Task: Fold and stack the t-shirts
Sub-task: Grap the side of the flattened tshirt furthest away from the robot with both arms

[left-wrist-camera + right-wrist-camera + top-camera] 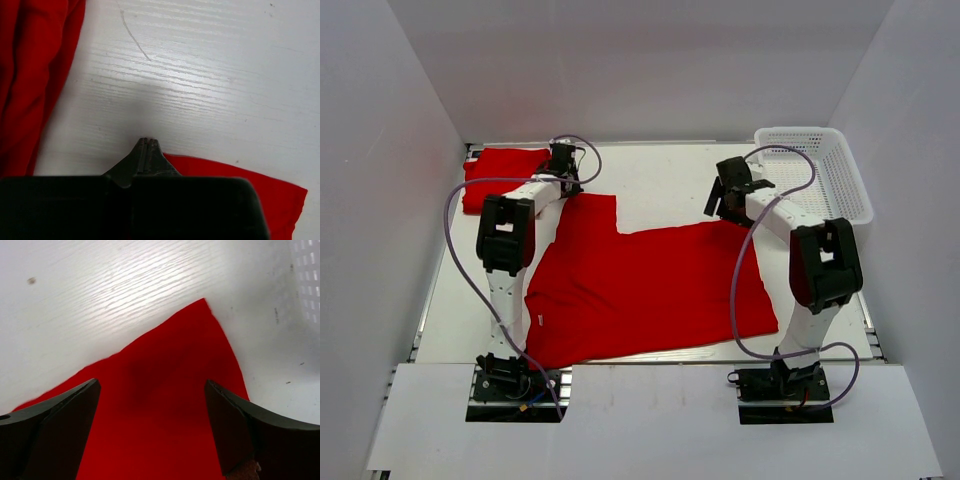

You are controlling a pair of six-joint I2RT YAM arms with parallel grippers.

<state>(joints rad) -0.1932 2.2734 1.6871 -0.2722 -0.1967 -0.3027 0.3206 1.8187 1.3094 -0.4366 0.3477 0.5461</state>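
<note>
Overhead I see the spread shirt on the bench and a folded shirt far left. The wrist views show my left fingers closed at its sleeve edge and my right fingers open over its corner.

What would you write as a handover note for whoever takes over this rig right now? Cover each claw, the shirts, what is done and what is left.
Left claw: shut at the far-left edge of the spread t-shirt; whether cloth is pinched is unclear.
Right claw: open above that shirt's far-right corner, gripping nothing.
Done: a folded red pile lies at the table's far-left corner.
Left: fold the spread t-shirt and stack it on the pile.
</note>
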